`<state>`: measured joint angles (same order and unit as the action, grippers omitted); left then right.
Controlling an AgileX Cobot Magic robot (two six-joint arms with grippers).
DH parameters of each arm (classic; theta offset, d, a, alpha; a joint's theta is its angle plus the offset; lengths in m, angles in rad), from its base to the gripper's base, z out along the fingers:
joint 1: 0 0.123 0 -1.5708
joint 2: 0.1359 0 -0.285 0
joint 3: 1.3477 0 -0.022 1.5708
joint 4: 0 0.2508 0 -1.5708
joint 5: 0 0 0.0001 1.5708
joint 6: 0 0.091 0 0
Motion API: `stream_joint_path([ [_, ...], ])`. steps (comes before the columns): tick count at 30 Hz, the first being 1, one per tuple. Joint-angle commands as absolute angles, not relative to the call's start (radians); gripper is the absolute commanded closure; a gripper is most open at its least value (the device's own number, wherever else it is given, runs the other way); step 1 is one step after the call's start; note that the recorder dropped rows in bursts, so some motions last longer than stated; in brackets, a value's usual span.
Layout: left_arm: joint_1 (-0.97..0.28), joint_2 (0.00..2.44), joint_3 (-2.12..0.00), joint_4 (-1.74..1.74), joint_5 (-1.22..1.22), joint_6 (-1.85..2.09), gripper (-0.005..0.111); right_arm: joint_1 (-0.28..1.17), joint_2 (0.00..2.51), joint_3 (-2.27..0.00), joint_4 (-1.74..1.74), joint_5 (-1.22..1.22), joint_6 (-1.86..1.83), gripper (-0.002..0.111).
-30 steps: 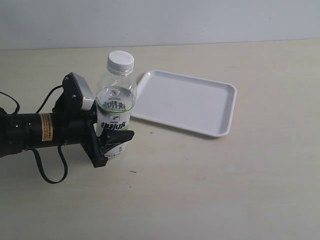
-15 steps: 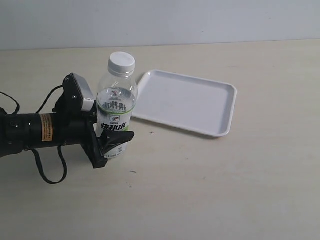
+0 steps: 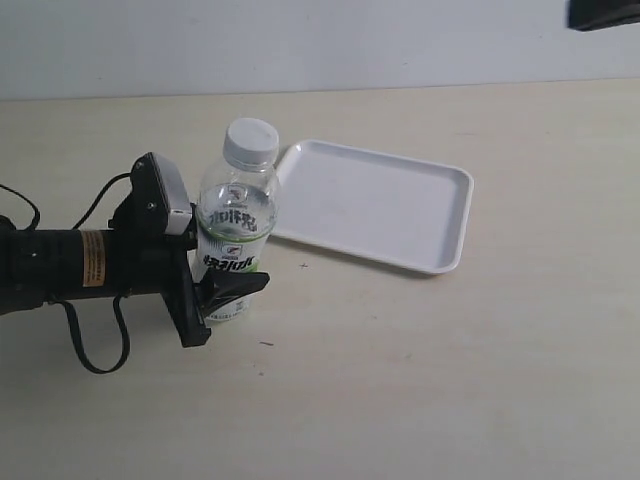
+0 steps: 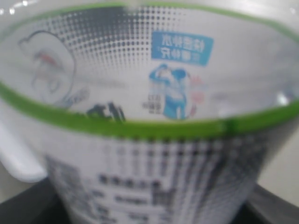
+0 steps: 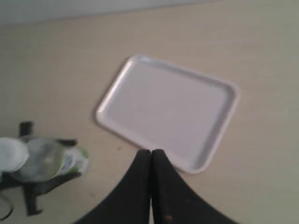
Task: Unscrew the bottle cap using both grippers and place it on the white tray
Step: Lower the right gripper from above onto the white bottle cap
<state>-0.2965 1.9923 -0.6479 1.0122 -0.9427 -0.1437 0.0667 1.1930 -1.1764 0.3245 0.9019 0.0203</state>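
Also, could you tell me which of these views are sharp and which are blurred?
Exterior view: sharp, evenly lit, only a faint shadow under the white tray. Left wrist view: the bottle fills the frame, too close, its fine label print blurred. Right wrist view: soft throughout, the shut right gripper a dark blur in front.

My left wrist camera gives me mostly the bottle (image 4: 154, 116), blurred and spilling past every edge, label print unreadable. In the exterior view the left gripper (image 3: 228, 283) hides part of its lower half; the right arm (image 3: 604, 12) is a cut-off dark sliver.
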Motion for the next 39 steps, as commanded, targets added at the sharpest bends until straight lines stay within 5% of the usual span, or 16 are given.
stream_joint_path([
  [1, -0.300, 1.976, -0.651, 1.018, -0.973, -0.132, 0.107, 0.206, 1.372, -1.355, 0.390, 1.091, -0.034, 0.108],
  [15, -0.300, 1.976, -0.651, 1.029, -0.973, -0.126, 0.107, 0.502, 1.656, -1.571, 0.329, 1.194, -0.032, 0.101],
  [28, -0.300, 1.976, -0.651, 1.036, -0.973, -0.126, 0.107, 0.627, 1.817, -1.760, 0.159, 1.220, 0.031, 0.045],
  [39, -0.300, 1.976, -0.651, 1.036, -0.977, -0.126, 0.107, 0.629, 1.851, -1.762, 0.151, 1.190, 0.034, 0.050],
])
